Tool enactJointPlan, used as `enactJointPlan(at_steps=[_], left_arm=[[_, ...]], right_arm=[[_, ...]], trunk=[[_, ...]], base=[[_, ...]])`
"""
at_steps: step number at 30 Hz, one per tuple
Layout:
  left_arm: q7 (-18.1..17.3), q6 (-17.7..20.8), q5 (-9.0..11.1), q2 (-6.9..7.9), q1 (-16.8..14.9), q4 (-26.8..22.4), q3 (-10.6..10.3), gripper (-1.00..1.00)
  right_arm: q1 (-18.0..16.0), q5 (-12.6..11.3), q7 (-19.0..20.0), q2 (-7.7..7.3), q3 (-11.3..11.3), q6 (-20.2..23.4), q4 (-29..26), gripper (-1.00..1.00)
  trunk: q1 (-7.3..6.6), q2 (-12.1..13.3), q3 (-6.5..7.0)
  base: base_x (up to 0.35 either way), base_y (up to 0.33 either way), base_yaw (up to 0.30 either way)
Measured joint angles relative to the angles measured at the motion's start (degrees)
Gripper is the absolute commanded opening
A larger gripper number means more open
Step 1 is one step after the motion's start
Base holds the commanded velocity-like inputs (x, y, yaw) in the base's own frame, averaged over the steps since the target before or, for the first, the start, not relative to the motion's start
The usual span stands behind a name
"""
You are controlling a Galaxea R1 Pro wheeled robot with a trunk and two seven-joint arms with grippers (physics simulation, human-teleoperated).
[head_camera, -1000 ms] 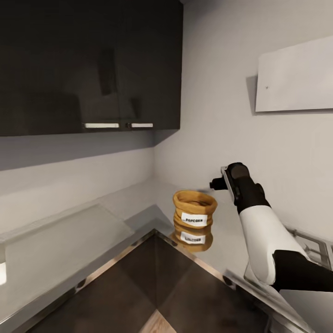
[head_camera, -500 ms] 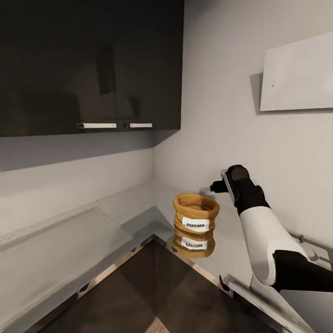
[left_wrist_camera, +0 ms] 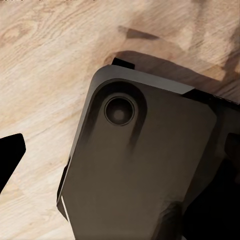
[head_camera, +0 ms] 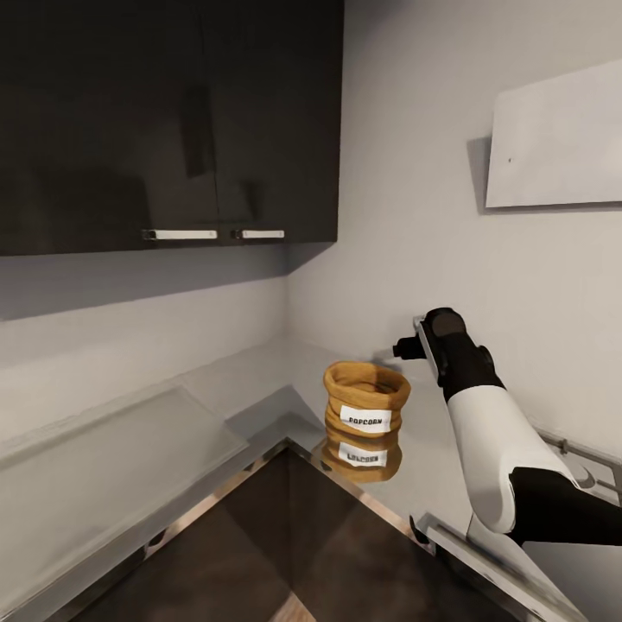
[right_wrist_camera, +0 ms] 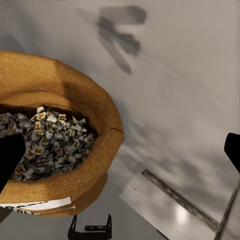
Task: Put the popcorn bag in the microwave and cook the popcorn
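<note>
The tan popcorn bag [head_camera: 365,403] stands upright on the grey countertop [head_camera: 112,466] at the inner corner, its white label facing me. My right gripper [head_camera: 400,348] hovers just behind and to the right of the bag's rim, level with its top, apart from it. In the right wrist view the bag [right_wrist_camera: 60,100] lies open below, with popcorn [right_wrist_camera: 50,142] of pale bits and yellow specks inside. There my right gripper [right_wrist_camera: 120,155] is open, its fingertips [right_wrist_camera: 7,162] far apart. My left gripper [left_wrist_camera: 120,155] hangs open over the wood floor [left_wrist_camera: 40,60].
Glossy dark wall cabinets [head_camera: 164,121] hang above the counter's left run. A white panel [head_camera: 553,138] is on the right wall, well above the right arm. A grey hob [head_camera: 592,453] lies at the right edge. Dark base cabinets [head_camera: 285,536] sit below the corner.
The head view shifted slightly a second ago, then held still. The bag and the right gripper keep the same places relative to each other.
</note>
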Motion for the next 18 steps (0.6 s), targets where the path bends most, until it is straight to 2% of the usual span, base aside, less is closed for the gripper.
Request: enactJointPlan(at_steps=[7,10,16,18], left_arm=[[-0.1,0.1,-0.1,0.02,0.0,0.0,-0.1,1.00],[-0.1,0.1,-0.1,0.05,0.0,0.0,-0.1,1.00],[-0.1,0.1,-0.1,0.03,0.0,0.0,-0.1,1.00],[-0.1,0.1,-0.1,0.02,0.0,0.0,-0.1,1.00]], right_arm=[[0.0,-0.2,-0.1,-0.12,0.0,0.0,0.2,1.00],[0.0,-0.3,-0.1,-0.08,0.0,0.0,0.6,1.00],[0.0,-0.4,-0.2,-0.82,0.0,0.0,9.6,1.00],[0.0,-0.3,-0.2,-1.13,0.0,0.0,10.9,1.00]], trunk=[[-0.02,0.0,0.00],[0.00,0.0,0.00],[0.01,0.0,0.00],[0.01,0.0,0.00]], base=[[0.251,0.000,0.000],[0.131,0.000,0.000],[0.015,0.000,0.000],[0.001,0.000,0.000]])
